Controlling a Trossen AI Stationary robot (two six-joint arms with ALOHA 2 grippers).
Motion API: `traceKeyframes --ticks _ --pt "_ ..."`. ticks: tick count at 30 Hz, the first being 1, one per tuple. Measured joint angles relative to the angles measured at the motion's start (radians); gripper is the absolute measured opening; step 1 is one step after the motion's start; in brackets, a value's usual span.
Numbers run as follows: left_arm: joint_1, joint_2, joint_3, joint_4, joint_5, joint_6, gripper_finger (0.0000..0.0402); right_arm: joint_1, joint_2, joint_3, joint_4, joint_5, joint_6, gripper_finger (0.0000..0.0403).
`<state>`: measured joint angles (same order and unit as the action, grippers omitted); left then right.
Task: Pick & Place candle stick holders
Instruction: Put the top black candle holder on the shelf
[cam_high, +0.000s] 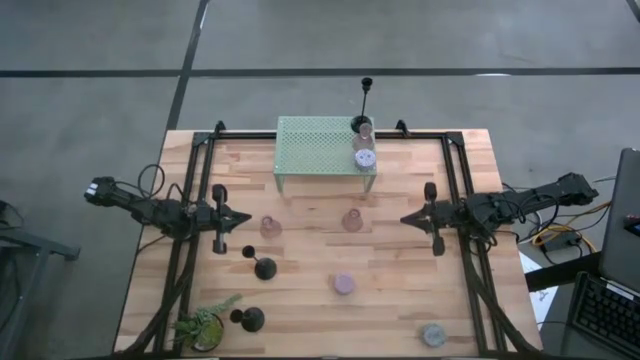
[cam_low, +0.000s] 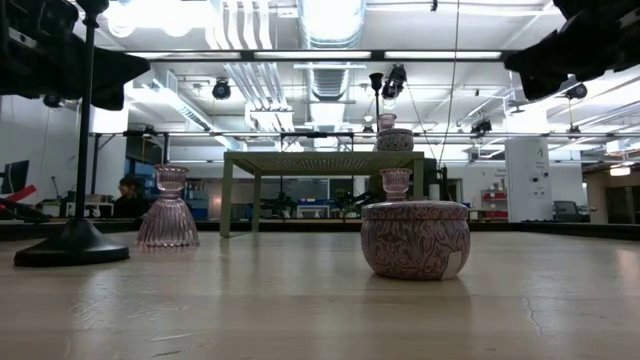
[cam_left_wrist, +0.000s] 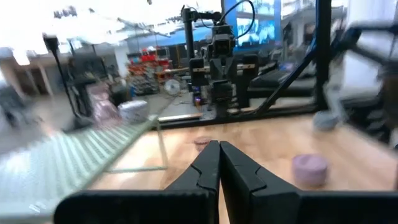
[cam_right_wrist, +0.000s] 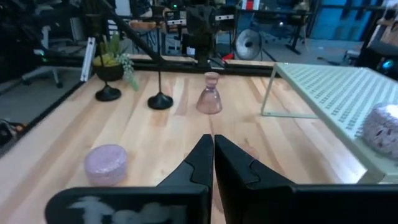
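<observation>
A pale green mesh rack (cam_high: 325, 150) stands at the far middle. On its right end stand a black stemmed holder (cam_high: 365, 105), a pinkish cup (cam_high: 363, 130) and a patterned puck (cam_high: 364, 158). On the table stand two pinkish cups (cam_high: 270, 227) (cam_high: 352, 220), two black holders (cam_high: 262, 266) (cam_high: 250, 319), a lilac puck (cam_high: 344, 284) and a grey puck (cam_high: 433, 334). My left gripper (cam_high: 245, 218) is shut and empty, left of the left cup. My right gripper (cam_high: 405, 218) is shut and empty, right of the right cup. Both hang above the table.
A small green potted plant (cam_high: 205, 325) stands at the near left corner beside a black holder. Black frame rails (cam_high: 190, 200) (cam_high: 465, 200) run along the table's left and right sides. The two pinkish cups stand between the two grippers and in front of the rack.
</observation>
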<state>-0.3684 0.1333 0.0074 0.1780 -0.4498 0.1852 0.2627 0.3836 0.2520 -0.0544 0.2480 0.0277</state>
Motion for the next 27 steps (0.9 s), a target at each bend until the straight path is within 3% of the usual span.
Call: traceKeyframes --ticks 3,12,18,20,24,27 --pt "0.0 0.0 0.0 0.0 -0.021 0.106 0.0014 0.0 -0.002 0.0 0.0 0.014 -0.038 0.0008" --pt "0.0 0.0 0.0 0.0 -0.023 0.049 0.0014 0.001 -0.002 0.0 0.003 0.014 -0.047 0.0008" --pt "0.0 0.0 0.0 0.022 -0.057 0.118 0.0014 0.001 -0.002 0.0 0.003 0.014 -0.047 0.0008" --pt "-0.001 0.0 0.0 0.041 -0.056 0.039 0.0014 0.001 -0.002 0.0 0.003 0.014 -0.047 0.0008" --pt "-0.001 0.0 0.0 0.1 -0.047 -0.271 0.0014 0.001 -0.002 0.0 0.003 0.014 -0.047 0.0008" --pt "-0.001 -0.002 0.0 0.158 -0.044 -0.325 0.0014 0.001 -0.002 0.0 0.003 0.014 -0.047 0.0008"
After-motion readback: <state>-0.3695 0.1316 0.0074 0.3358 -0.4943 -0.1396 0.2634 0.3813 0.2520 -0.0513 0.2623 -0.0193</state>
